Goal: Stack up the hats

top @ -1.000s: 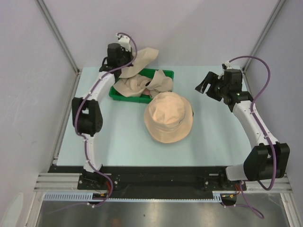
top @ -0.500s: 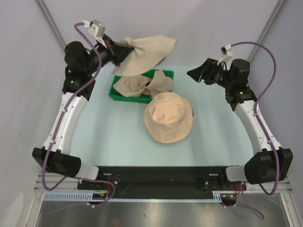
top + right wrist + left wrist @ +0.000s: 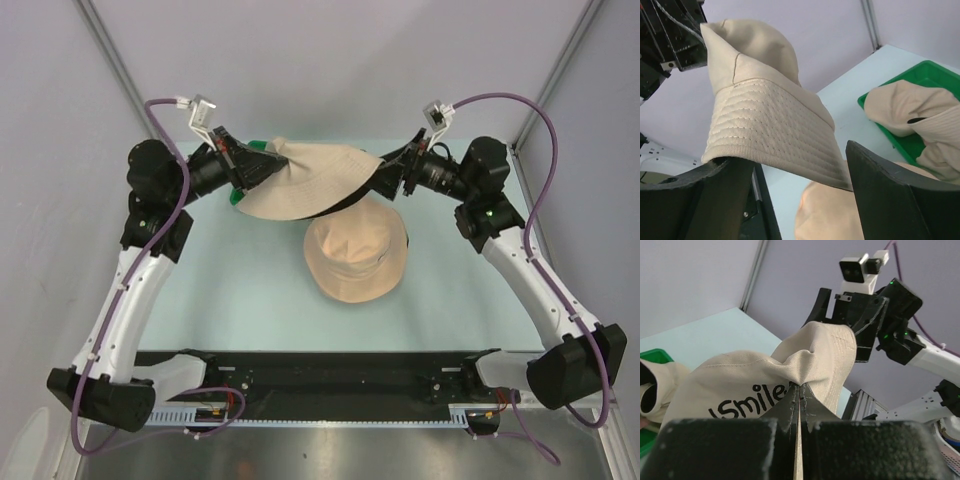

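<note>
Beige fabric of 1 hat (image 3: pixel 305 180) is held aloft, pinched in the clamped left gripper (image 3: pixel 252 168), its brim lying between the spread, unclosed jaws of the right gripper (image 3: pixel 388 177), presumably for a 2-arm stretch over the other hat (image 3: pixel 357 250) resting on the table (image 3: pixel 240 290) at 6 o'clock.

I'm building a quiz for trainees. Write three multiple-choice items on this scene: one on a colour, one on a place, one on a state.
1. What colour is the tray?
A) red B) green C) blue
2. Where is the hat pinched by the left gripper?
A) dropped and lying flat B) held up in the air C) in the tray
3. How are the right gripper's jaws?
A) shut on nothing B) clamped on the tray C) open, either side of the hat's brim

Answers: 1 B, its green wall shows in the right wrist view; 2 B, it hangs off the closed jaws; 3 C, they stand wide apart around the brim.
</note>
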